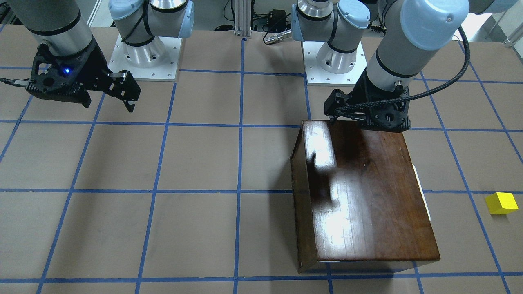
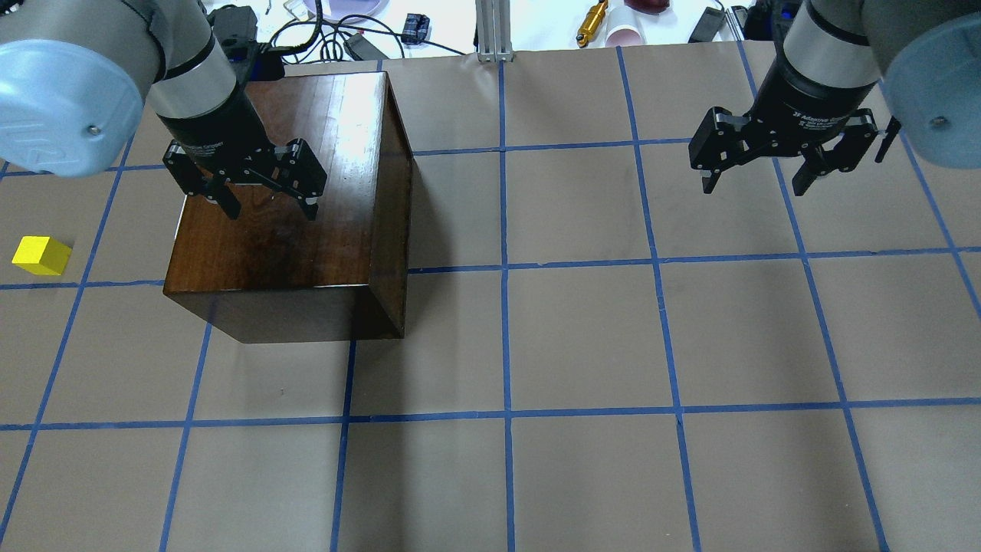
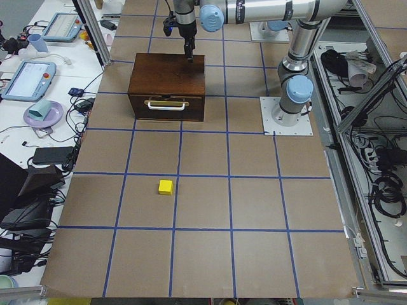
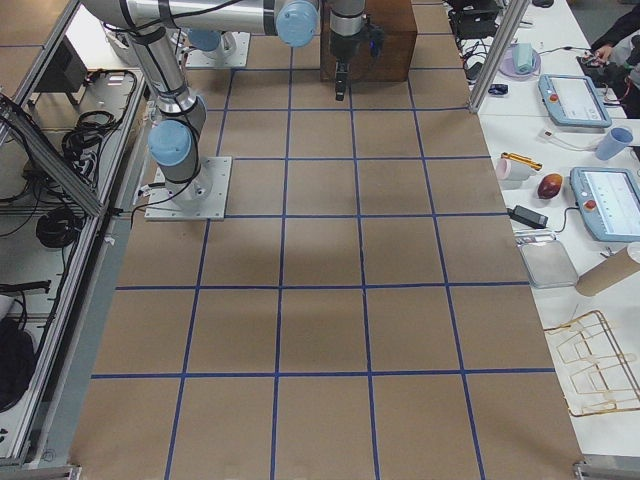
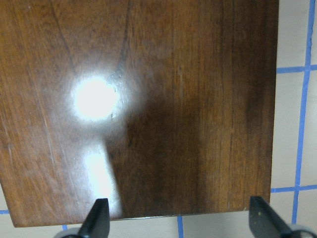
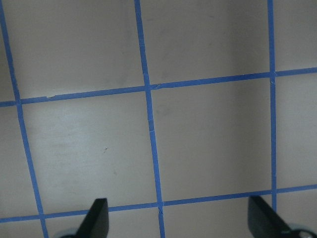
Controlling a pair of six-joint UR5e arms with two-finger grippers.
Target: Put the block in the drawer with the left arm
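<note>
- The task stood at its first step: the left arm [image 2: 199, 84] hung over the top of the box [image 2: 291, 230], its jaws spread wide and holding nothing
- The drawer [image 3: 191, 109] looked shut, its front about flush with the box's left face, so the block had not yet anywhere to go
- The block [image 2: 41, 255] sat on the table [image 2: 582, 345] well left of the box, out beyond the drawer front and untouched
- By my reading the next move called for the jaws to leave the box top, come down past its left edge and close on the pull [image 3: 166, 107], then draw it leftward; only after that would the block be worth fetching
- The drawer front faced left, toward the block, so it would slide out that way; the block seemed far enough off not to be struck
- The box's long axis seemed to run near to far, along the drawer front, though the slant of the views made that uncertain
- The block was a cube with no long axis; it lay a little askew of the tape lines [image 2: 502, 230]
- The right arm [image 2: 824, 69] hung over bare table far to the right, jaws spread and empty
</note>
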